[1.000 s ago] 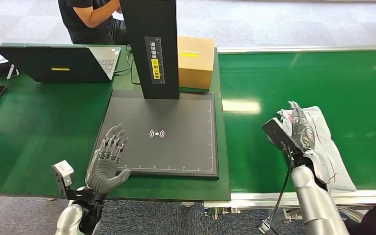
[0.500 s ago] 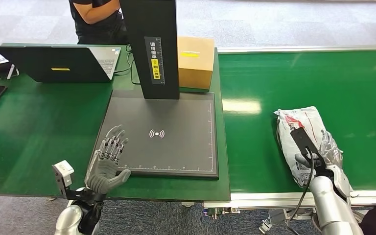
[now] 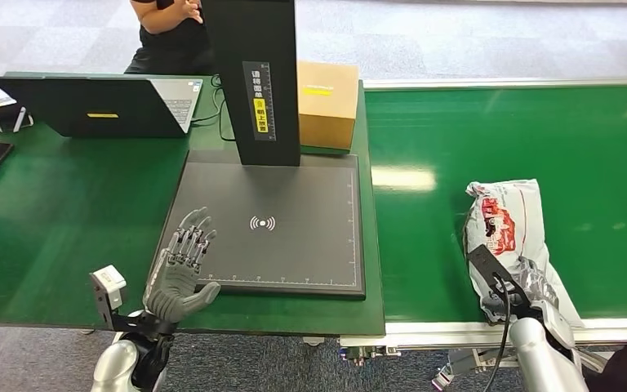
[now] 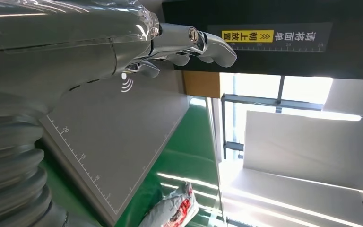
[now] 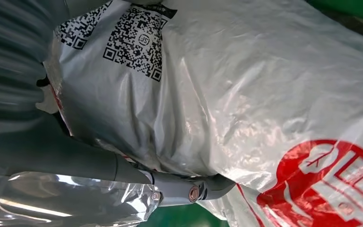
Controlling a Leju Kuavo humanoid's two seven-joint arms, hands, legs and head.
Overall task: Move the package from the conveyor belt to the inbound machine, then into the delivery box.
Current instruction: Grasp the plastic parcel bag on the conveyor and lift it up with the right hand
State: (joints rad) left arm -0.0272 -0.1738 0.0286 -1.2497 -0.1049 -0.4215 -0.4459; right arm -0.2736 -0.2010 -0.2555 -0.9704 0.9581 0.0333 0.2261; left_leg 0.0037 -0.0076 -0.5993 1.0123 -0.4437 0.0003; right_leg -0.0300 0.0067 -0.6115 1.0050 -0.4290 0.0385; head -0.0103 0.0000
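Fingers [image 3: 189,237] of your left hand [image 3: 178,273] are spread wide, holding nothing; it hovers over the near-left corner of the inbound machine [image 3: 294,245] plate, probably parked to receive or steady the package. Your right hand [image 3: 531,290] is at the near end of the package [image 3: 506,220]. In the right wrist view the thumb [image 5: 189,191] presses against the white plastic bag, so contact is there, but you cannot tell whether the fingers have wrapped it; grip unconfirmed.

Package lies on the green conveyor belt [image 3: 441,131], at about 3 o'clock from the machine's scan mark [image 3: 262,223], well apart from it, long axis running away from you. QR label faces the right wrist camera, near end. Bag looks soft and slippery, so a low pinch may let it sag.

Cardboard box [image 3: 326,102] sits at 1 o'clock behind the machine's black column [image 3: 257,73], likely the delivery box. Laptop [image 3: 90,104] at 10 o'clock, a person [image 3: 167,33] beyond it.

Step judged: grasping on the belt, transfer not yet started.
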